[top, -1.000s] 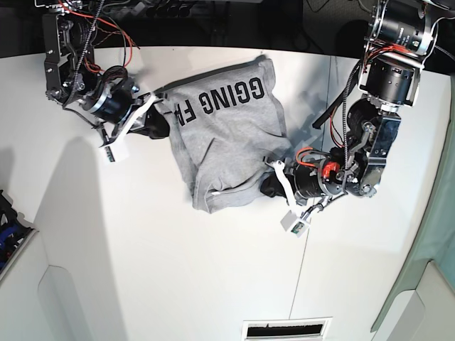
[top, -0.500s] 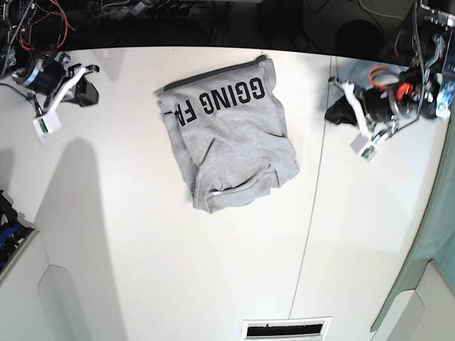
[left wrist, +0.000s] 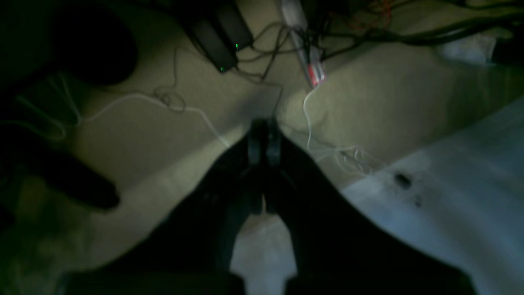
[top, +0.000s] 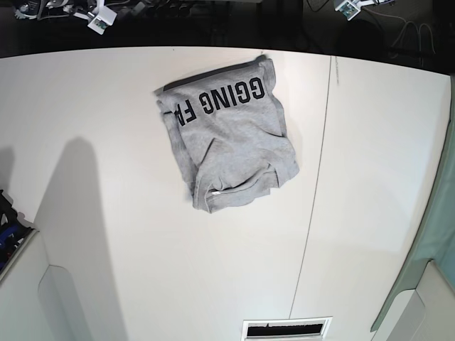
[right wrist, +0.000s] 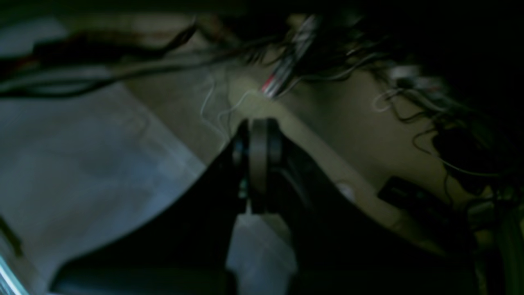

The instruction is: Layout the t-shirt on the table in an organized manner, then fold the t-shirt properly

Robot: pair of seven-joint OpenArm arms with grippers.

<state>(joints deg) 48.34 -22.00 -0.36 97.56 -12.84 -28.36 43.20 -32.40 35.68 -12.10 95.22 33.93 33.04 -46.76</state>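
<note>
Base view: shirt (top: 226, 138) lies folded into a rough rectangle on the white worktop (top: 128, 234), near the far edge, just left of the thin dark seam (top: 313, 206). Black lettering (top: 220, 101) faces up along the shirt's far end, partly cut off by a fold. Collar (top: 238, 186) shows at the near end, and some wrinkles run across the middle. Nothing touches the shirt. Both arms are pulled back past the far edge; only small white bits show at the top corners, so this view gives no gripper state.

Left wrist view: dark and blurred. Left gripper (left wrist: 264, 137) has its jaws pressed together, nothing between them. It hangs over a beige floor (left wrist: 172, 135) off the far edge, with cables (left wrist: 262, 53) and a black box (left wrist: 219, 35) lying there. A pale slab at lower right (left wrist: 450, 196) is probably the worktop edge. Shirt not seen here.

Right wrist view: also dark and blurred. Right gripper (right wrist: 258, 141) is fully closed and empty. A pale surface fills the left side (right wrist: 82, 164), beige floor with tangled wires to the right (right wrist: 389, 102). Shirt not seen here either.

Containers: a dark bin with blue contents (top: 8, 234) sits off the worktop's left edge in the base view; contents too small to tell.
</note>
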